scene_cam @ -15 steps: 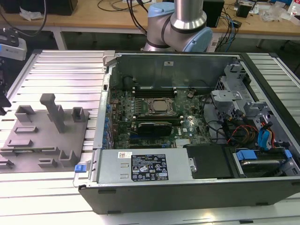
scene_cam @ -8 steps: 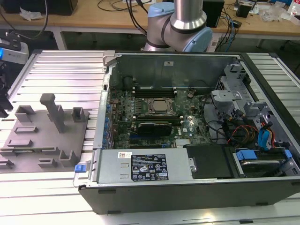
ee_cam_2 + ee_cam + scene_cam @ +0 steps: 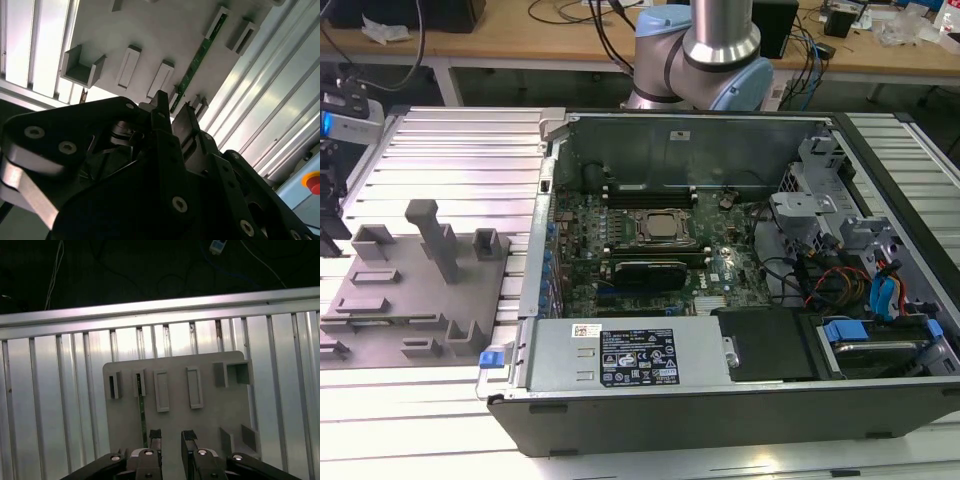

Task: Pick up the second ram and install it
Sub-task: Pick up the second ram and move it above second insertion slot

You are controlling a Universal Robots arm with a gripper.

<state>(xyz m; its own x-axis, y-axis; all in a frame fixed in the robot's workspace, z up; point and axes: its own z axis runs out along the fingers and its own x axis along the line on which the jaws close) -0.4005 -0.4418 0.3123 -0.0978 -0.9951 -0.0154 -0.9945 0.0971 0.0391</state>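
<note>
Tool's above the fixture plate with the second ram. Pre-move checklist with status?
1. Tool open, nothing held: ok.
2. Second ram standing in the grey fixture plate: ok.
3. Ram centred in the tool's gap: cannot tell, the two wrist views disagree.
4. Tool clear of the ram: cannot tell.
5. Computer case open, motherboard exposed: ok.
6. Free memory slot on motherboard: cannot tell.

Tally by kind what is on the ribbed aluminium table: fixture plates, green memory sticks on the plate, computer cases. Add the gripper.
Fixture plate, grey: 1
Second ram, green, on the plate: 1
Computer case, open: 1
Gripper, fingers open, above the plate: 1
Total: 4
</note>
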